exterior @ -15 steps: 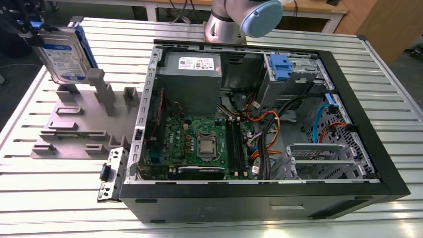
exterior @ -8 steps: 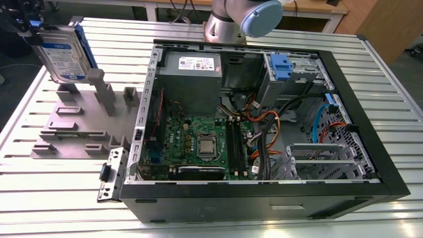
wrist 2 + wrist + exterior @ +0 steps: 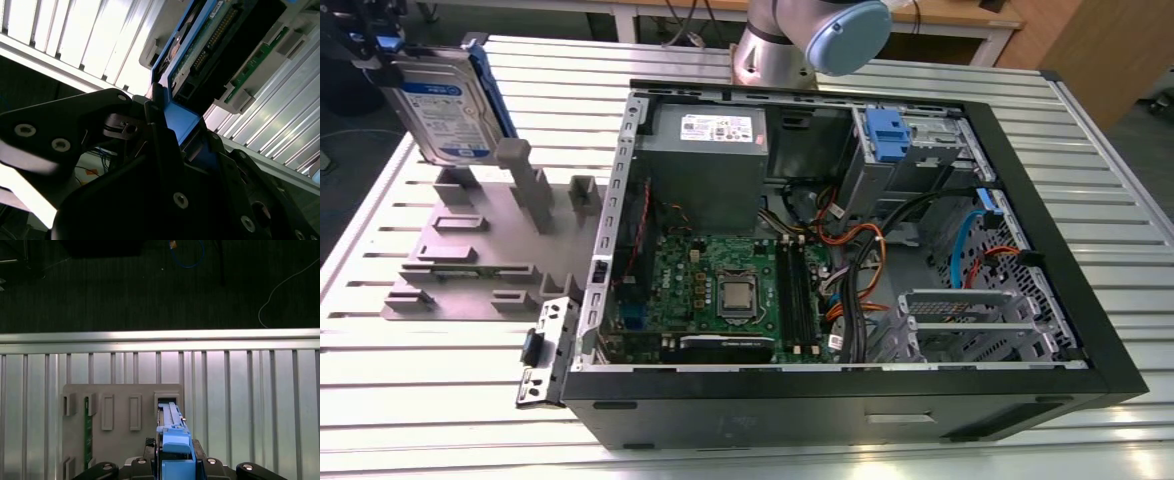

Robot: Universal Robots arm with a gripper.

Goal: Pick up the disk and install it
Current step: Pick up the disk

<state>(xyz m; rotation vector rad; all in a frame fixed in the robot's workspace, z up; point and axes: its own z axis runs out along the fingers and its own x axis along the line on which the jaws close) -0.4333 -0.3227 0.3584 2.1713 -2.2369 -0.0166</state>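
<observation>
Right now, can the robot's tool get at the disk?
Yes, it seems so: the tool is closed on the blue carrier edge of the disk, which stands upright at the grey holder, with nothing between them.

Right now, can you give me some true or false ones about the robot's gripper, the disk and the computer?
1. The gripper holds the disk. True.
2. The disk is inside the computer. False: it is outside, above the grey holder at the exterior view's left.
3. The computer's side is open. True.
4. The disk lies flat. False: it stands upright on its edge.
</observation>
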